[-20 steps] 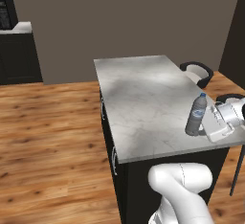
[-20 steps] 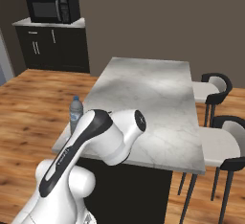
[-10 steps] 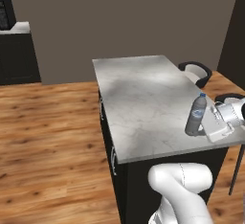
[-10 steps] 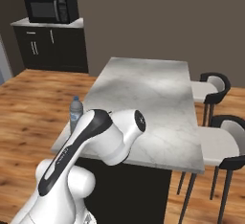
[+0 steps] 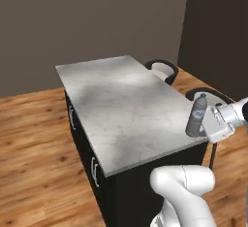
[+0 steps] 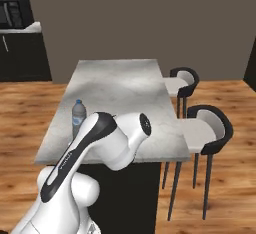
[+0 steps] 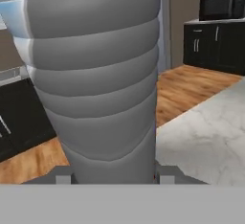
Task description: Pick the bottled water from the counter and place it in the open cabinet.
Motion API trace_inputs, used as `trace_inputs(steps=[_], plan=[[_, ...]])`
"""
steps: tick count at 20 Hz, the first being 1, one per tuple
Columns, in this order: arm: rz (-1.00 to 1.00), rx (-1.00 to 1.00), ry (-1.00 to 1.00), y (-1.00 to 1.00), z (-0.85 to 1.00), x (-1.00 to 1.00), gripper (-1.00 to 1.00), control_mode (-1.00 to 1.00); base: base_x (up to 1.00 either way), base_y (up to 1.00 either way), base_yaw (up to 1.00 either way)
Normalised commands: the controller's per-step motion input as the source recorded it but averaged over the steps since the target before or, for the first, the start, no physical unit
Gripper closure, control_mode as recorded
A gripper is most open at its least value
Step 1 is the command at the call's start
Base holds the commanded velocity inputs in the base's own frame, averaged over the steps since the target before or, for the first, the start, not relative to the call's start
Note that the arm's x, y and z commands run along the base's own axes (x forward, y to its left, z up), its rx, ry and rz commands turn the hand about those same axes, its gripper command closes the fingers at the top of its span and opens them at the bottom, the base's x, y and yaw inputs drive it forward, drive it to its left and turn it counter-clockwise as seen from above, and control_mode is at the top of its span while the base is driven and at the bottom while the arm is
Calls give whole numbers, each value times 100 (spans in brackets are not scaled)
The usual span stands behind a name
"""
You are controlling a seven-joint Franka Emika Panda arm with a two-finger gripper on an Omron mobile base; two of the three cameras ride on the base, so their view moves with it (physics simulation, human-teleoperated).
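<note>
Marble-topped black counter [image 5: 121, 109], two black stools alongside. Gripper [image 5: 206, 126] stays clamped on the small clear ribbed water bottle [image 5: 196, 117], held upright above the near corner. Base has swung since a moment ago; likely carrying away from the cabinet.

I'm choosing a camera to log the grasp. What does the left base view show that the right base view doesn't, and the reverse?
Left base view alone: the gripper shut on the bottled water near the counter's right edge. Right base view alone: the black microwave on its ledge at far left, with the arm's elbow covering the hand. Both share the upright bottle, the marble counter and the two stools.
</note>
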Motion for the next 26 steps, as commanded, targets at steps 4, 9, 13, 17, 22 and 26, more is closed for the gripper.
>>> trace_inputs(steps=[4,9,13,17,22,26], plan=[[0,0,0,0,0,0,100,100,10,34,-55],[0,0,0,0,0,0,100,100,3,43,-62],[0,0,0,0,0,0,100,100,15,46,-69],[0,0,0,0,0,0,100,100,8,38,-69],[0,0,0,0,0,0,100,100,3,42,-70],[0,0,0,0,0,0,100,100,0,24,-70]])
